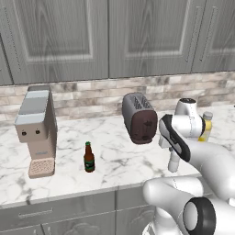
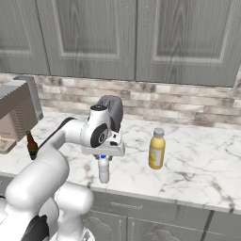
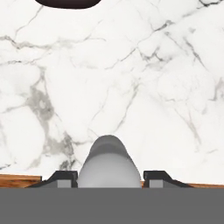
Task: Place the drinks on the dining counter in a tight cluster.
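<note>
A clear water bottle with a blue cap stands upright near the front edge of the marble worktop. My gripper hangs straight above it, its fingers down around the neck. In the hand view the bottle sits between the two dark fingertips, which press against its sides. The dark brown beer bottle stands to the left, by the coffee machine. The yellow juice bottle with a pale cap stands to the right of the gripper. The dining counter is out of view.
A dark toaster stands behind the gripper, close to the brick backsplash. A tall beige coffee machine occupies the left end of the worktop. Grey wall cabinets hang above. Bare marble lies between the beer bottle and the arm.
</note>
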